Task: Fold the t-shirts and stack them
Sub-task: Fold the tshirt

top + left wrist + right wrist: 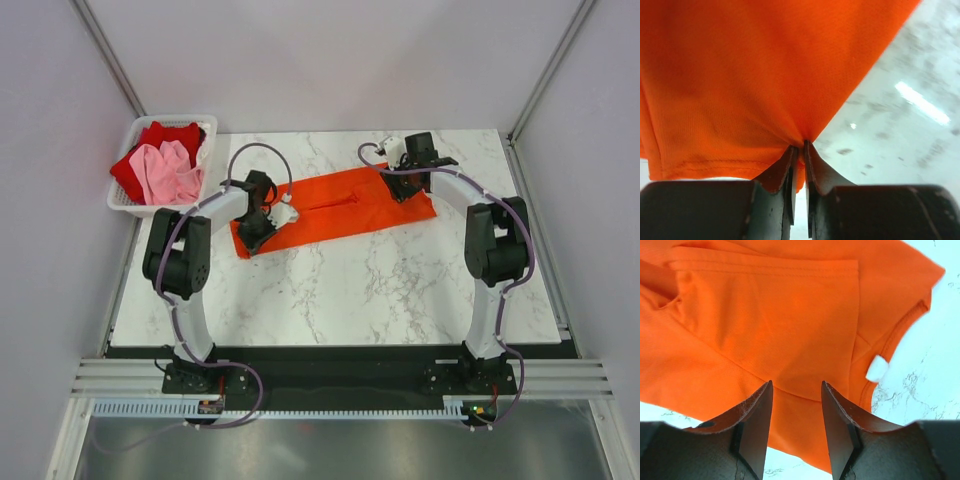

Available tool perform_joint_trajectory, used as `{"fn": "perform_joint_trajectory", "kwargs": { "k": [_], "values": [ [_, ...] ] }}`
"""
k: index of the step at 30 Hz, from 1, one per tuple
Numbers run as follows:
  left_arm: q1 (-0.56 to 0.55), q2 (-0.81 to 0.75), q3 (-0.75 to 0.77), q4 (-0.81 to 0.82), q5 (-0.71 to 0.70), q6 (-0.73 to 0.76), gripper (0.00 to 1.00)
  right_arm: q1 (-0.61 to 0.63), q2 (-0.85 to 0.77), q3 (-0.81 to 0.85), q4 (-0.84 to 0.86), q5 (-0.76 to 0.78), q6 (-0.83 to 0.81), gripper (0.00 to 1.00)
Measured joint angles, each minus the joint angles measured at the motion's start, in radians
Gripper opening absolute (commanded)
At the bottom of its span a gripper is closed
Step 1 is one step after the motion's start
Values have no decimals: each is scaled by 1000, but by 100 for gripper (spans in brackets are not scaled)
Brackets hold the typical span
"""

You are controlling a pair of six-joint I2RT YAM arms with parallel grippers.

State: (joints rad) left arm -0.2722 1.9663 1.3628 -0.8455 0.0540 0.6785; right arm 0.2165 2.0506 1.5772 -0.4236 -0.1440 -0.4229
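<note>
Left gripper (799, 146) tight on orange-red t-shirt (740, 75)

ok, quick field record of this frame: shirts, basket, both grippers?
on table: bright orange-red cloth t-shirt, laid out on the white marble tabletop
left gripper: shut on the shirt's hemmed edge
right gripper: open, jaws apart over the collar end
basket: white slatted plastic basket, far-left corner; holds deep red t-shirt and pale pink t-shirt, both crumpled
folded stack: none yet
</note>
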Motion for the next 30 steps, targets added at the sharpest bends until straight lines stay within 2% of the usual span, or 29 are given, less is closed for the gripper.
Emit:
{"fn": "perform_joint_trajectory", "kwargs": {
  "k": [7, 12, 15, 24, 30],
  "values": [
    [-124, -50, -87, -207, 66, 28, 15, 0, 45, 18, -19, 25, -14, 52],
    [-189, -60, -57, -388, 159, 64, 15, 0, 110, 64, -35, 30, -15, 52],
    [-213, -63, -6, -437, 194, 68, 15, 3, 154, 112, -48, 30, -19, 51],
    [-296, -52, 120, -472, 292, 65, 15, 23, 415, 541, -146, 61, -53, 51],
    [-372, 52, 230, -481, 370, 42, 15, 42, 544, 749, -144, 74, -102, 54]
  ]
}}
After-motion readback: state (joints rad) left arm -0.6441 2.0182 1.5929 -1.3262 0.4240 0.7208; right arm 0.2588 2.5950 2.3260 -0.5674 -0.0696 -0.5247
